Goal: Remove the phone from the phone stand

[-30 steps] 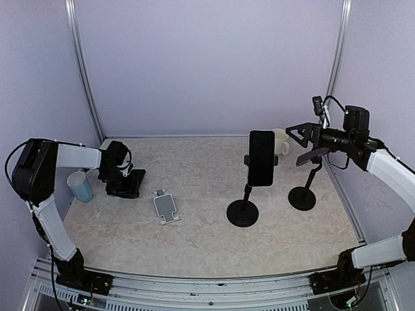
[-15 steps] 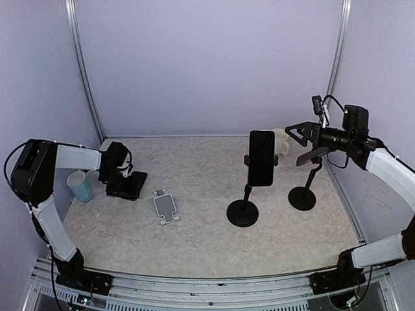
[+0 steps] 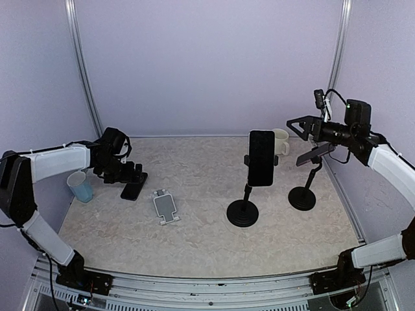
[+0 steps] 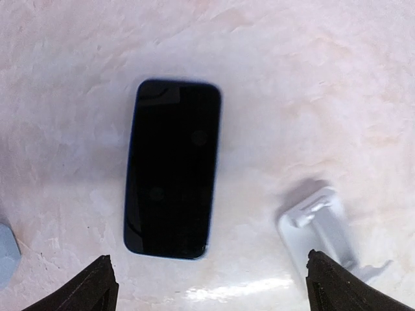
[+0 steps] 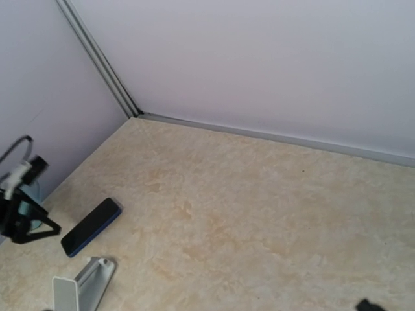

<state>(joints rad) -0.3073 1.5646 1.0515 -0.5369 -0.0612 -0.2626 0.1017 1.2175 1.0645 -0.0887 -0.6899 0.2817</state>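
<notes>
The dark phone [image 3: 133, 190] lay flat on the table [image 3: 194, 246], screen up, near the left edge and clear of any stand. Just beside it, toward the near edge, sat the small white phone stand [image 3: 166, 207], not touching it and with nothing on it. The left gripper [image 3: 133, 175] hovered right above the phone with its jaws spread wide on either side and nothing held. A blue cup [image 3: 80, 186] stood close to the table's left edge, beyond the arm. Toward the middle, a second phone [image 3: 261, 157] stood upright, clipped on a black stand [image 3: 242, 212]. Another black stand [image 3: 303, 196] stood nearer the right edge, its dark top tilted. A cream mug [image 3: 281, 141] sat by the far edge. The right gripper [image 3: 295, 126] hung high above the right side, jaws wide apart, holding nothing.
</notes>
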